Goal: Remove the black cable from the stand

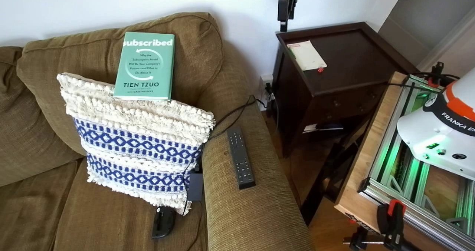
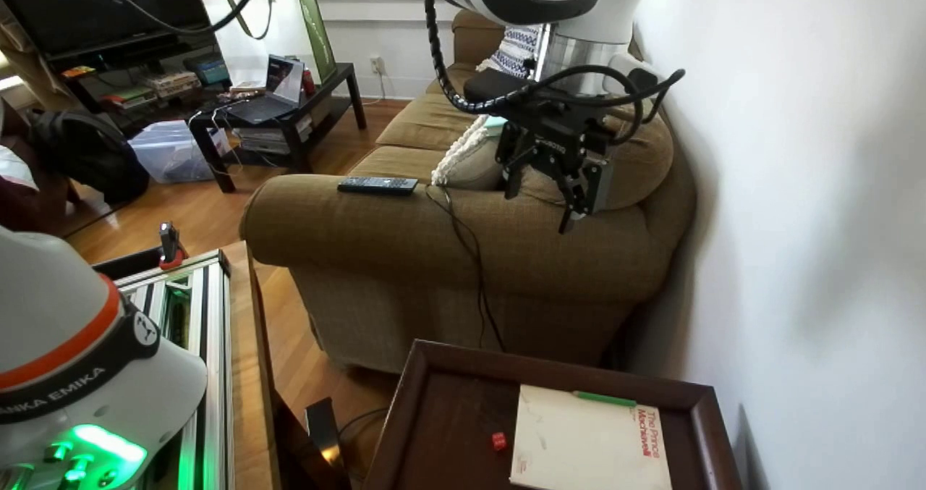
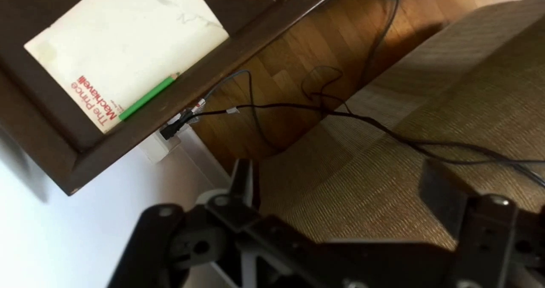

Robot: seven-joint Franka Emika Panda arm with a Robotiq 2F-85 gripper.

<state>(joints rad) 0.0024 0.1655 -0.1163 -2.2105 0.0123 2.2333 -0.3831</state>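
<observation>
The black cable (image 1: 243, 106) runs from a wall outlet beside the stand, over the sofa arm and behind the pillow. It hangs down the sofa's side in an exterior view (image 2: 478, 273) and crosses the wrist view (image 3: 298, 105). The stand (image 1: 349, 62) is dark brown with a raised rim, also in an exterior view (image 2: 564, 368) and the wrist view (image 3: 255, 35). No cable lies on its visible top. My gripper (image 2: 542, 208) is open and empty above the sofa arm's back end. The wrist view shows its fingers (image 3: 336, 173) apart, the cable beyond them.
A cream book (image 2: 589, 439), a green pencil (image 2: 606, 399) and a red die (image 2: 499, 441) lie on the stand. A remote (image 1: 241, 158) lies on the sofa arm (image 1: 267, 191). A pillow (image 1: 137, 139) and green book (image 1: 146, 65) rest on the sofa. The wall (image 2: 810, 186) is close.
</observation>
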